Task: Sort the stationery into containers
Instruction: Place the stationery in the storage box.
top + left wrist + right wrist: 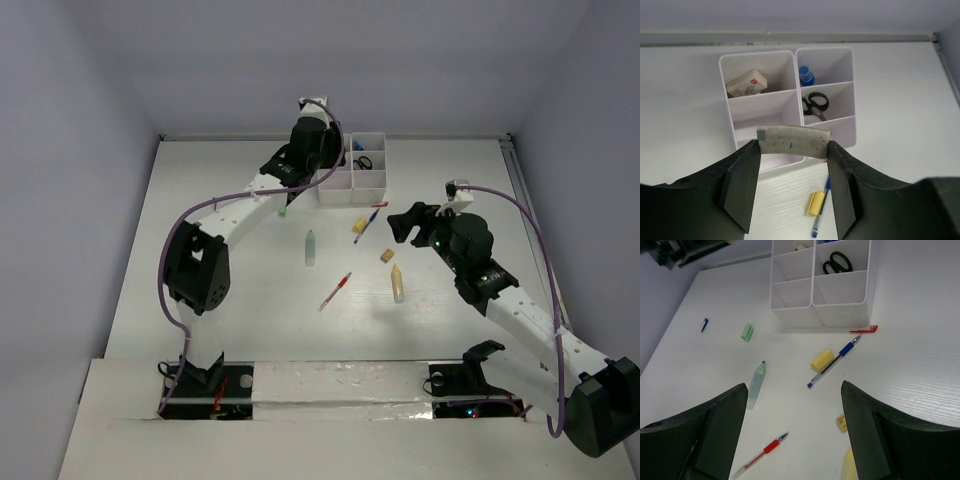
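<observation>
My left end effector (793, 146) is clenched on a grey eraser (792, 140), one finger on each short end. In the left wrist view the eraser hangs at centre frame, in front of the lower-left compartment of the white tray (840, 132). I cannot tell how high above it. In that tray's upper-left compartment lies a white eraser (746, 82), the upper-right one holds a blue-capped item (806, 76), and the black scissors (816, 104) are in the middle right.

My right end effector (794, 385) is released, jaws wide apart with nothing between them, hovering over the tabletop (250, 300) at right of centre in the top view.

The loose items lie below the tray in the right wrist view. The blue pen (834, 361) lies slanted, touching a yellow tube (822, 360). A pale-green marker (756, 385) lies to the left and a red pen (762, 452) at lower left. A small beige eraser (841, 421) lies at lower right, with the tip of a cream tube (850, 467) below it. A small green piece (747, 332) lies left of the tray.
</observation>
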